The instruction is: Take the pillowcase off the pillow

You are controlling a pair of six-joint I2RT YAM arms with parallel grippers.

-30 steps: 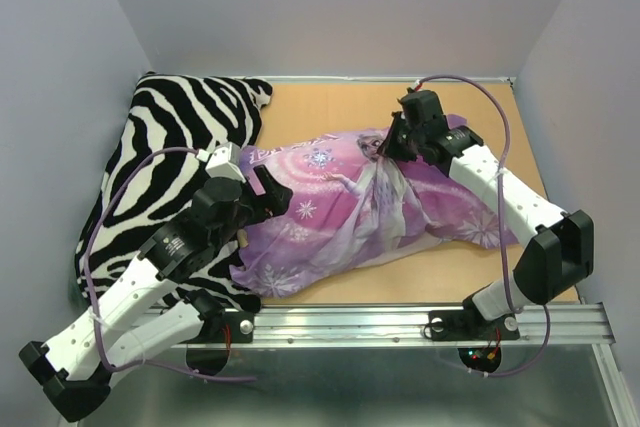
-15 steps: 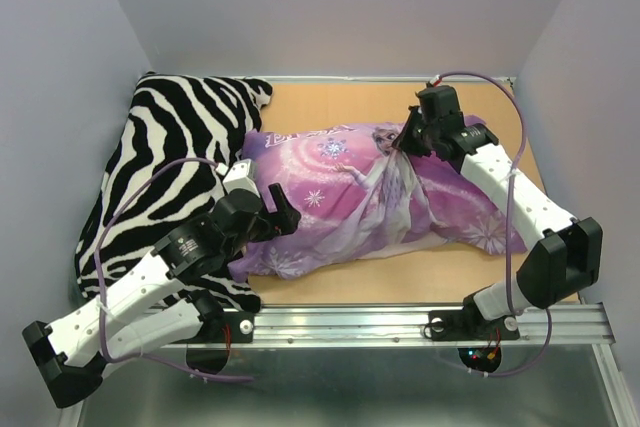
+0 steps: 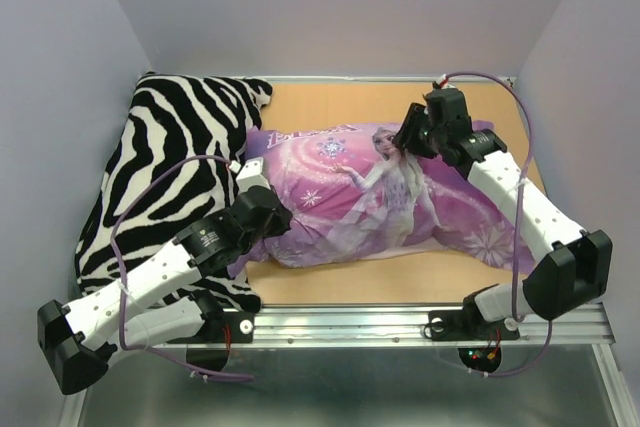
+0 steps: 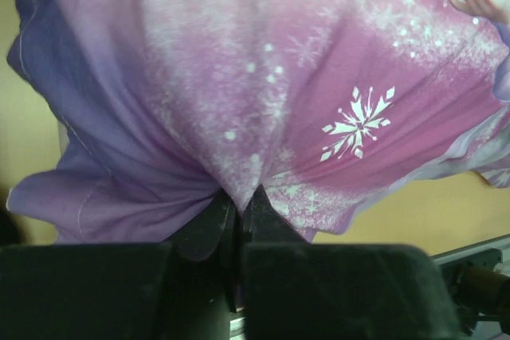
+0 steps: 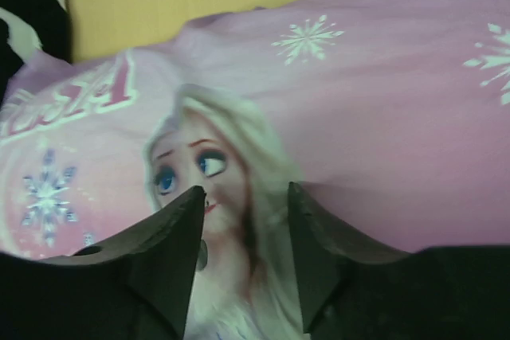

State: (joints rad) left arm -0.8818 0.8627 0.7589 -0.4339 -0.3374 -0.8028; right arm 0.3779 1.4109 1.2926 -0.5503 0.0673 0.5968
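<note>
The pillowcase (image 3: 370, 197) lies plump mid-table (image 3: 330, 97), its left end against the zebra cushion (image 3: 170, 167), with bare wood behind it and along its near edge. The left gripper (image 4: 239, 201), arm low over the cushion, is pinched tight on the case's near-left hem. The right gripper (image 5: 243, 212), arm stretched forward, has its fingers spread at the princess's face, possibly touching cloth.

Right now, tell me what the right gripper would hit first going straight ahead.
The right gripper would probably meet the pillowcase first, at the printed face; how close is unclear.
</note>
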